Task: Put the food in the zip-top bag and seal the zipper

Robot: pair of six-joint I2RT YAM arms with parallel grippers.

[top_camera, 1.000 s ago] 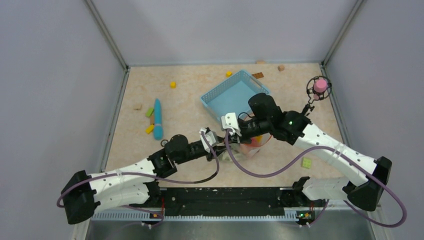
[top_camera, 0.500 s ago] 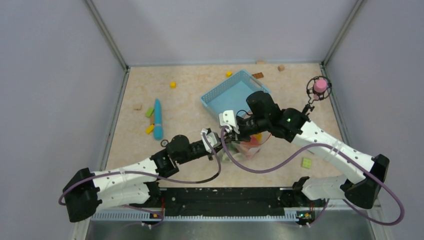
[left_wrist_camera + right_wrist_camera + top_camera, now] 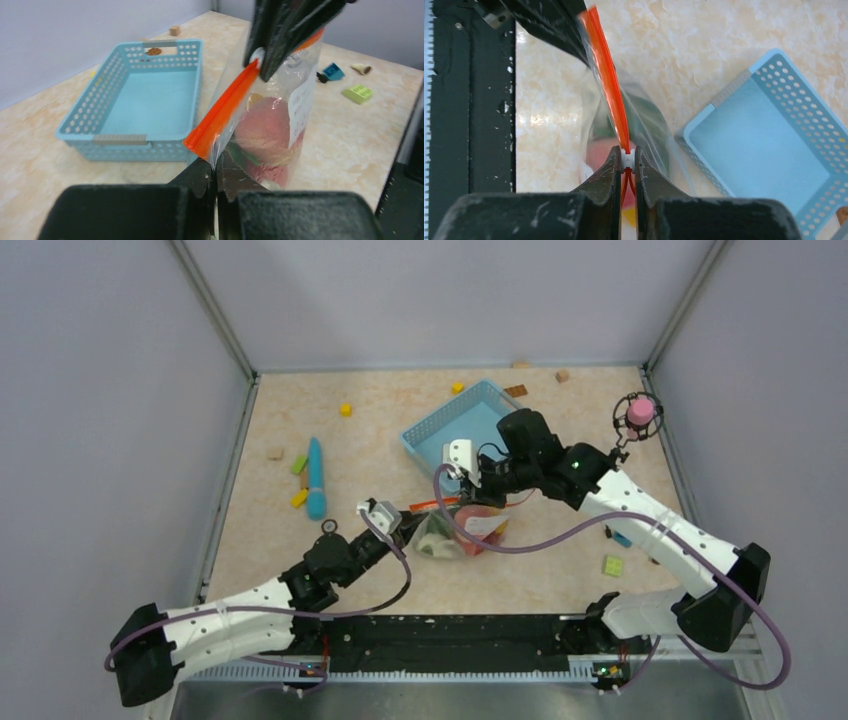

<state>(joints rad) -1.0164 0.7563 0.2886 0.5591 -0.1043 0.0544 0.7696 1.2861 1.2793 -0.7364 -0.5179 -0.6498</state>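
Left jaws: we see them clamped tight on the bag (image 3: 280,115) at its near corner, right under the low end of the zipper (image 3: 220,120).
Right jaws: pinched narrow on the zipper's white slider (image 3: 626,159), which sits at the top centre of the left wrist view.
Bag: it's just below the middle of the top view (image 3: 455,535), stretched between the two arms and just beside the basket's lower left corner. Whether its bottom rests on the table (image 3: 380,430) we cannot tell.
Zipper: the orange strip is pulled taut, and in the right wrist view it runs from the slider up to the left jaws in the upper left (image 3: 609,90).
Food: we make out red (image 3: 265,130) and green shapes inside the bag, with a bit of yellow lower down. Through the plastic we cannot name them.
Basket: light blue, above and right of the bag in the top view (image 3: 465,425), with only a small brown bit at its far wall.
Stick: light blue, lying at centre left of the top view (image 3: 316,478), well apart from the bag.
Blocks: scattered small ones, including a yellow one at upper left (image 3: 346,409) and a green one at lower right (image 3: 613,565).
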